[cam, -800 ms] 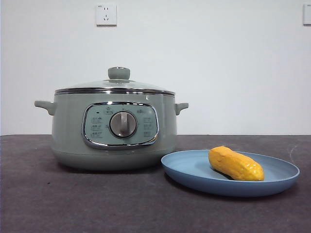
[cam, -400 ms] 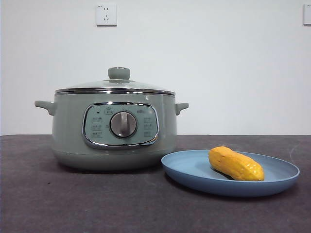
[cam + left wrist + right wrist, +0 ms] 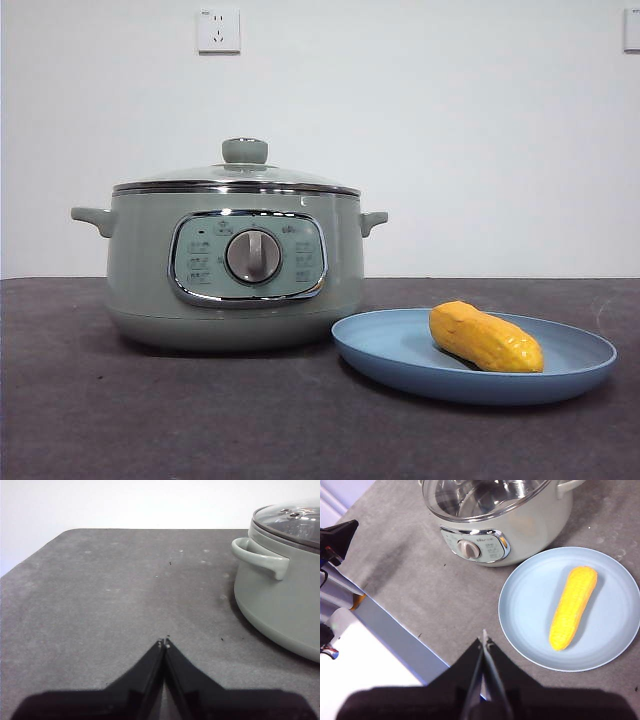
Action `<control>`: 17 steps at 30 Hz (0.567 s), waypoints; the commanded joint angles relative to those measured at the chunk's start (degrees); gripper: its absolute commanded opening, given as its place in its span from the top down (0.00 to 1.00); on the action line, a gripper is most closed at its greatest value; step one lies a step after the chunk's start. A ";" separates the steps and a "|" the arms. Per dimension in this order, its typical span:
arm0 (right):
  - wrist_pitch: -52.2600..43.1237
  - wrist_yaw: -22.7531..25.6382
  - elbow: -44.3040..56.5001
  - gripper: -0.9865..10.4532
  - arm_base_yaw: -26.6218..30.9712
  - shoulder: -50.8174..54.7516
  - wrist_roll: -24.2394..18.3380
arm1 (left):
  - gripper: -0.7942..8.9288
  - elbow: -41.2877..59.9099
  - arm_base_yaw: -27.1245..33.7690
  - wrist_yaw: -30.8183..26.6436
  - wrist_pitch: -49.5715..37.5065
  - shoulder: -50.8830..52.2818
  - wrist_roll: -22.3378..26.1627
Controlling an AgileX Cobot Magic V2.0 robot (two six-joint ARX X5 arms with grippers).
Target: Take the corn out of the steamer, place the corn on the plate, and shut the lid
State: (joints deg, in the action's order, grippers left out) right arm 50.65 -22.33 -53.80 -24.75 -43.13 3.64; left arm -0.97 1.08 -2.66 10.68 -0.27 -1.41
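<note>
The yellow-orange corn (image 3: 486, 338) lies on the light-blue plate (image 3: 400, 350), to the right of the steamer; it also shows in the right wrist view (image 3: 573, 606) on the plate (image 3: 525, 600). The sage-green steamer (image 3: 140, 270) stands left of the plate with the glass lid (image 3: 245, 172) closed on it. My left gripper (image 3: 164, 643) is shut and empty, low over the table beside the steamer (image 3: 280, 605). My right gripper (image 3: 484, 637) is shut and empty, high above the table's front edge, apart from the plate and the steamer (image 3: 530, 525). No gripper shows in the front view.
The dark grey table (image 3: 200, 420) spreads around the pot and plate. A white wall with a socket (image 3: 218, 30) stands behind. In the right wrist view the table's front edge (image 3: 395, 630) and other equipment (image 3: 337, 535) show beyond it.
</note>
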 commanded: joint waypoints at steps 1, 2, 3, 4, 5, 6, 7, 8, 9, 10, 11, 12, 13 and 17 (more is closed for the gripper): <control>-0.15 0.17 -0.15 0.92 -0.09 0.07 -0.26 | 0.92 0.76 0.20 -0.15 -0.33 0.15 -0.50; -0.15 0.17 -0.15 0.92 -0.09 0.07 -0.26 | 0.92 0.76 0.17 -0.15 -0.33 0.13 -0.50; -0.15 0.17 -0.15 0.92 -0.09 0.04 -0.26 | 0.92 0.76 0.17 -0.15 -0.33 0.13 -0.50; -0.15 0.17 -0.15 0.92 -0.09 0.07 -0.26 | 0.92 0.76 0.20 -0.15 -0.33 0.13 -0.50; -0.15 0.17 -0.15 0.91 -0.09 0.07 -0.26 | 0.92 0.76 0.17 -0.15 -0.33 0.15 -0.50; -0.15 0.17 -0.15 0.92 -0.09 0.07 -0.26 | 0.92 0.76 0.20 -0.15 -0.33 0.13 -0.50; -0.15 0.17 -0.15 0.92 -0.09 0.07 -0.26 | 0.92 0.76 0.20 -0.15 -0.33 0.13 -0.50; -0.15 0.17 -0.15 0.92 -0.09 0.07 -0.26 | 0.92 0.76 0.20 -0.15 -0.33 0.13 -0.50; -0.15 0.17 -0.15 0.92 -0.09 0.07 -0.26 | 0.92 0.76 0.17 -0.15 -0.33 0.13 -0.50; -0.15 0.17 -0.15 0.92 -0.09 0.07 -0.26 | 0.92 0.76 0.17 -0.15 -0.33 0.13 -0.50; -0.15 0.17 -0.15 0.92 -0.09 0.07 -0.26 | 0.92 0.76 0.20 -0.15 -0.33 0.13 -0.50; -0.15 0.17 -0.15 0.92 -0.09 0.07 -0.26 | 0.92 0.76 0.17 -0.17 -0.33 0.13 -0.50; -0.15 0.17 -0.15 0.92 -0.09 0.07 -0.26 | 0.92 0.76 0.17 -0.15 -0.33 0.13 -0.50; -0.46 0.24 -0.15 0.91 0.04 0.35 -2.80 | 0.92 0.76 0.20 -0.15 -0.33 0.13 -0.50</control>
State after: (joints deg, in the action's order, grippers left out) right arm 50.59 -22.30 -53.80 -24.73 -43.11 3.05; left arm -0.97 1.08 -2.68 10.66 -0.27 -1.56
